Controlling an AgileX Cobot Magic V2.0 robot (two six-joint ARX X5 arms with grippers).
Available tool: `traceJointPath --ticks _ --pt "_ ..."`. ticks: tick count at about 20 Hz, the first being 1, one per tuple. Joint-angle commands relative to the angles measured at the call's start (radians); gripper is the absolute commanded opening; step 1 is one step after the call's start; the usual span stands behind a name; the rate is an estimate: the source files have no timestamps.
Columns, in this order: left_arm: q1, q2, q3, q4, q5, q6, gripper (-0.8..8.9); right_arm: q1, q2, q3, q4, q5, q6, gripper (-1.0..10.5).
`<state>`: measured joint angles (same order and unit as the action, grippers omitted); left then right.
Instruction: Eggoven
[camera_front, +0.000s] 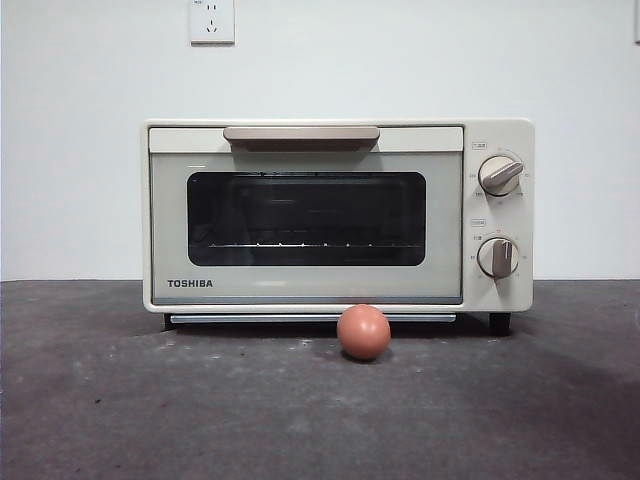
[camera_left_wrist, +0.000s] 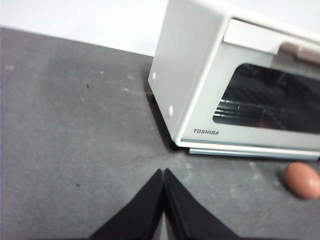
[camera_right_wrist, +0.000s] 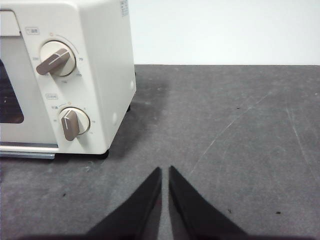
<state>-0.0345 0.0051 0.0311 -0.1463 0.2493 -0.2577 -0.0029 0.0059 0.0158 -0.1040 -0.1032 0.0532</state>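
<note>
- Front view: the toaster oven (camera_front: 338, 215) is sitting on the dark grey table (camera_front: 120, 400), facing the camera with its door closed. The handle (camera_front: 301, 136) is running along the top of the door, and two knobs (camera_front: 500, 174) are stacked on the right panel. Through the dark glass only a wire rack is showing faintly; the rest of the inside is too dark to make out. The egg (camera_front: 363, 332) is lying on the table just in front of the oven's lower edge, a little right of centre, hiding a short stretch of the oven's base. A wall socket (camera_front: 211, 20) is being cut off by the top edge. Neither arm is appearing here.
- Left wrist view: the left pincer (camera_left_wrist: 163, 172) is hanging over bare table, clenched, its tips meeting with nothing between them. The oven's side and door corner are filling the far side, its right part cut off by the edge. The egg is lying near the edge of the frame, apart from the pincer, and blurred.
- Right wrist view: the right pincer (camera_right_wrist: 165, 170) is hovering over the table near the oven's knob end, its tips almost together with a thin slit between, holding nothing. Only the oven's knob panel, side and the right end of its door are showing; the egg is out of sight.
</note>
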Motion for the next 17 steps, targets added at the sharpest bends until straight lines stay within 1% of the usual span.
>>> traceJointPath --ticks 1,4,6,7,11,12,15,17 --pt "0.002 -0.002 -0.026 0.012 0.0 -0.125 0.08 0.001 -0.002 -0.003 0.03 -0.002 0.053 0.1" --pt "0.002 -0.002 -0.026 0.012 0.0 -0.185 0.07 0.0 -0.002 -0.003 0.058 -0.006 0.143 0.1" --pt "0.002 -0.002 -0.023 0.012 0.002 -0.232 0.07 0.0 -0.002 -0.001 0.081 -0.013 0.18 0.1" --pt "0.002 -0.002 -0.018 0.011 0.005 -0.256 0.07 0.0 -0.002 0.003 0.085 -0.03 0.201 0.1" --pt "0.002 -0.002 0.031 0.004 0.01 -0.283 0.07 0.001 -0.002 0.06 0.044 -0.077 0.297 0.1" --pt "0.002 -0.001 0.046 0.002 0.01 -0.283 0.07 0.001 -0.002 0.079 0.03 -0.086 0.307 0.1" --pt "0.002 0.01 0.108 -0.025 0.017 -0.283 0.07 0.001 0.0 0.156 -0.018 -0.133 0.308 0.1" --pt "0.002 0.034 0.159 -0.061 0.05 -0.28 0.07 0.001 0.018 0.222 -0.066 -0.148 0.306 0.1"
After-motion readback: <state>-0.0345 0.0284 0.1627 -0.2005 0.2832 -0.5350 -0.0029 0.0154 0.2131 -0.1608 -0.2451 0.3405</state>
